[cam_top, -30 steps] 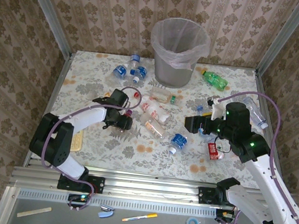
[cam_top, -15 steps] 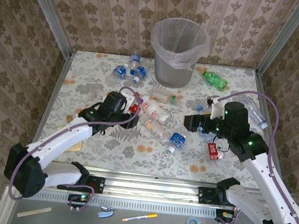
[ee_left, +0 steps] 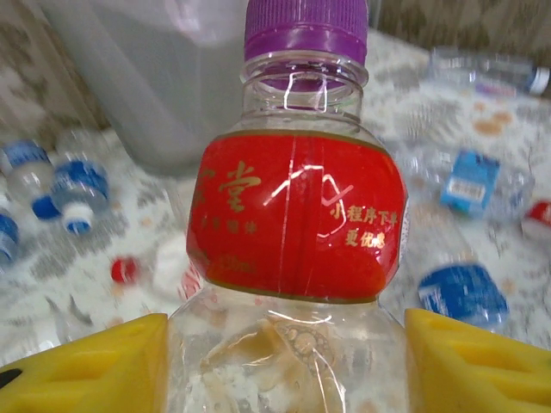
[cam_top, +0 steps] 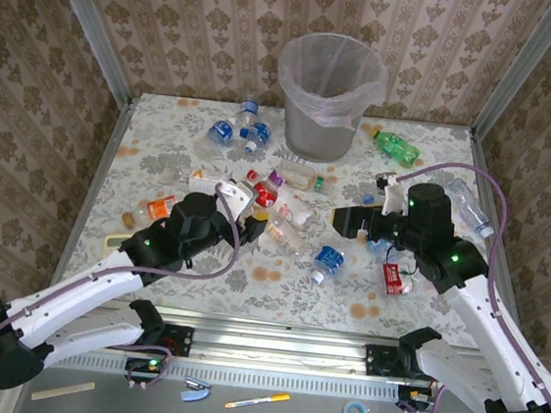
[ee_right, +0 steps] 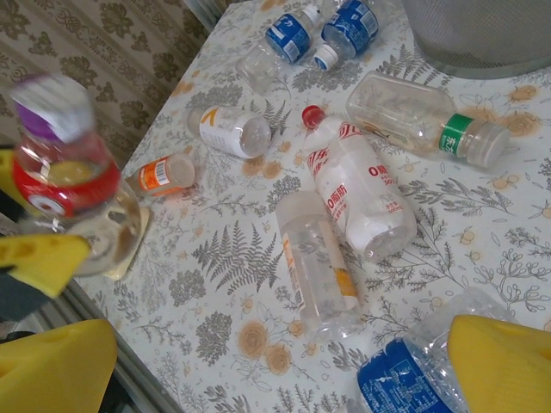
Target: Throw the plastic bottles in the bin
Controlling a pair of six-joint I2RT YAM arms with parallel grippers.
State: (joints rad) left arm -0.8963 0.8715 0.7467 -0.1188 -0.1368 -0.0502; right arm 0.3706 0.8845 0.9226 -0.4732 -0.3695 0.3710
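Left tool (cam_top: 252,214) is closed on a clear bottle (cam_top: 263,194) with a red label and purple cap; in the left wrist view both yellow pads (ee_left: 86,366) press against the bottle's lower body, one on each side. In the right wrist view this held bottle (ee_right: 67,176) stands cap up at the left of the frame. It sits in the middle of the counter (cam_top: 163,150), near side of the bin (cam_top: 315,132) and well apart from it. The bin stands upright at the far edge, lined with a clear bag. Right tool (cam_top: 345,220) is open, its yellow fingers (ee_right: 508,357) spread wide with nothing gripped, poised above the central cluster of bottles. Below it lie a white bottle (ee_right: 360,188) with a red cap, a clear bottle with a green band (ee_right: 426,120), and a clear one (ee_right: 314,267) on its side, close together. A blue-labelled bottle (cam_top: 327,259) lies just near of the right tool. Further blue-labelled bottles (cam_top: 236,127) lie beside the bin on its left, a green bottle (cam_top: 397,146) to its right. A clear bottle (cam_top: 468,207) rests by the right edge, and a small orange-labelled one (cam_top: 157,208) on the left.
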